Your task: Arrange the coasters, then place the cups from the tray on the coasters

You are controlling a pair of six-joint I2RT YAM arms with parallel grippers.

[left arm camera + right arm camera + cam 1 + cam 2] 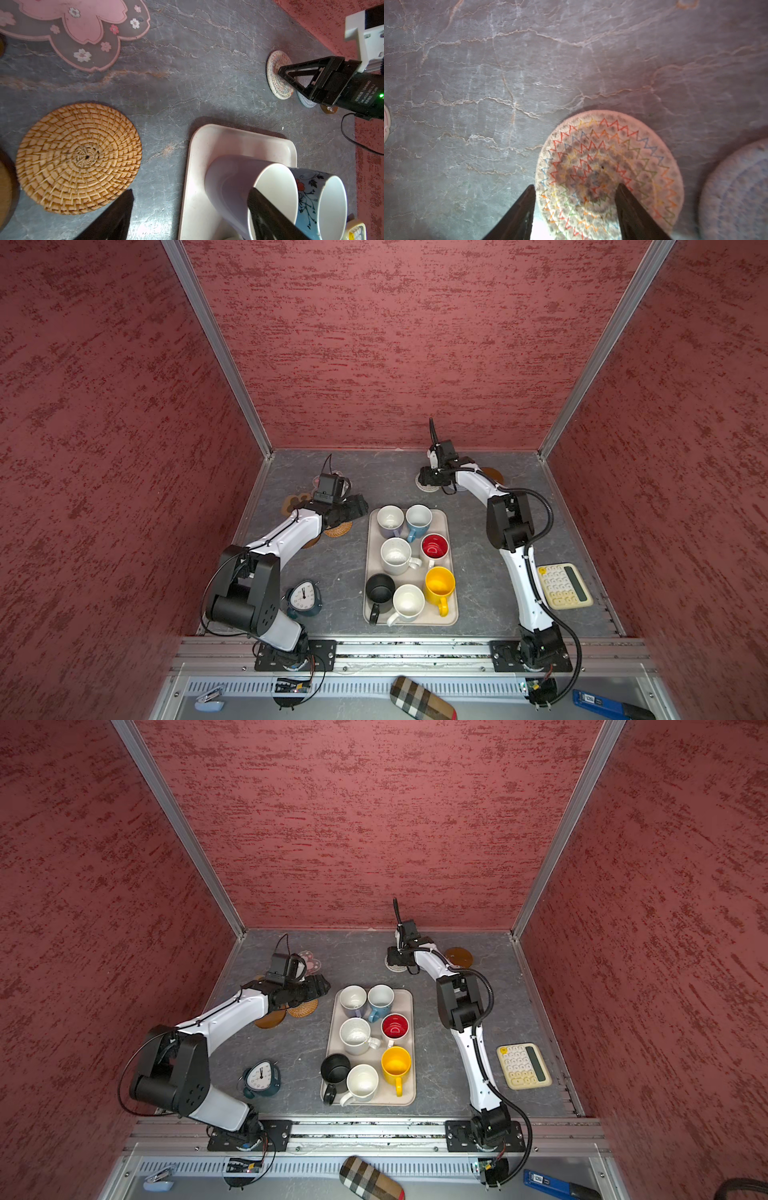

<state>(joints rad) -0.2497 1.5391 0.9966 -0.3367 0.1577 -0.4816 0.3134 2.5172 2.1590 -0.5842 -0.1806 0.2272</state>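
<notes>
The beige tray point(452, 616) holds several cups, among them a lavender-grey one point(228, 182) and a light blue one point(307, 193) at its far end. My left gripper point(191, 207) hangs open over the tray's far left corner, both fingertips left of the lavender-grey cup, nothing held. Beside it lie the rattan coaster point(79, 158), the pink flower coaster point(83, 27), the paw coaster point(293, 504) and a brown disc point(270, 1018). My right gripper point(576, 191) stands open, low over the whitish woven coaster point(608, 158). Next to that lie the grey-lavender round point(737, 187) and another brown disc point(458, 957).
A cream calculator point(565, 585) lies at the right edge beside the right arm. A blue alarm clock point(305, 598) stands near the left arm's base. Red walls close in the back and both sides of the grey table point(374, 485).
</notes>
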